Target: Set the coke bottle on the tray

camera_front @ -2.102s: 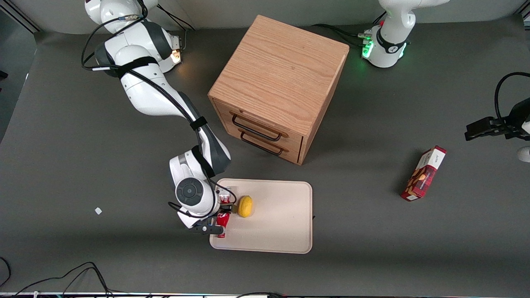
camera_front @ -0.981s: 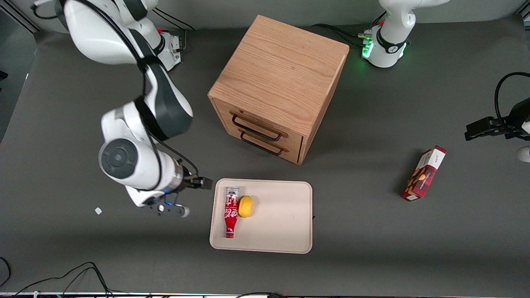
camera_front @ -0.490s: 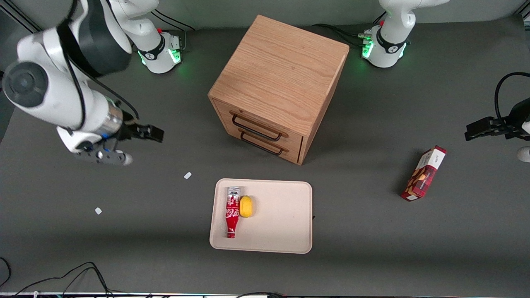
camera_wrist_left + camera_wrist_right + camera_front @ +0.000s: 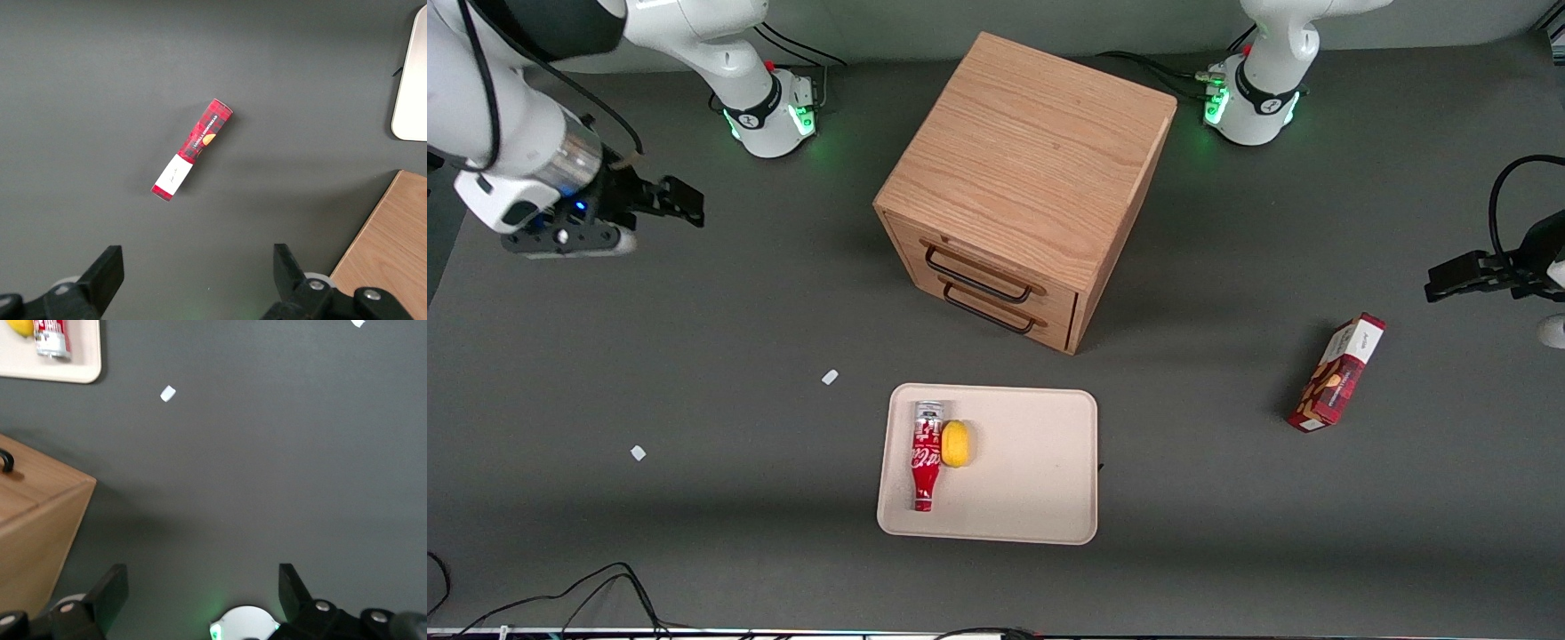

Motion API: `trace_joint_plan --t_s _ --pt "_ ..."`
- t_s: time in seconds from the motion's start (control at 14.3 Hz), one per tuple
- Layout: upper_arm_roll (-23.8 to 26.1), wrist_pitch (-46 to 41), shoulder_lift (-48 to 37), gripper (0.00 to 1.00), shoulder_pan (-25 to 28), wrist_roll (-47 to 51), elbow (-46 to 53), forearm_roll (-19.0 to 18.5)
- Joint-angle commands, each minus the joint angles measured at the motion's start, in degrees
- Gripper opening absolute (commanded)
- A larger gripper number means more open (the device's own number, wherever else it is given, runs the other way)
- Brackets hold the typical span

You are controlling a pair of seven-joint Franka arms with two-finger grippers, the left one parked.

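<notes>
The coke bottle (image 4: 926, 455) is slim and red with white script. It lies flat on the beige tray (image 4: 1032, 480), along the tray's edge toward the working arm, touching a yellow lemon (image 4: 955, 443). Its silvery end points toward the wooden cabinet. That end also shows in the right wrist view (image 4: 52, 337), on the tray's corner (image 4: 83, 370). My gripper (image 4: 685, 203) is open and empty, raised high over the table at the working arm's end, far from the tray; its two fingers (image 4: 112, 590) stand wide apart in the wrist view.
A wooden cabinet (image 4: 1027, 178) with two drawers stands farther from the camera than the tray. A red snack box (image 4: 1336, 372) lies toward the parked arm's end. Two small white scraps (image 4: 830, 377) lie on the dark table (image 4: 694, 356). Cables run along the table's near edge.
My gripper let go of the coke bottle on the tray, rose and swung away toward the working arm's base. The bottle now lies still beside the lemon.
</notes>
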Motion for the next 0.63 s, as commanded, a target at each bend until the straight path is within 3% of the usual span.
trace_joint_plan --t_s 0.0,0.28,0.56 --pt "0.4 -0.6 -3.9 1.0 -1.6 -2.4 -1.5 -0.9" --pt "-0.2 -4.6 -0.8 1.0 -3.4 -2.9 5.4 -0.9" --pt "-0.2 -5.0 0.0 1.0 -3.5 -3.5 5.9 -0.9"
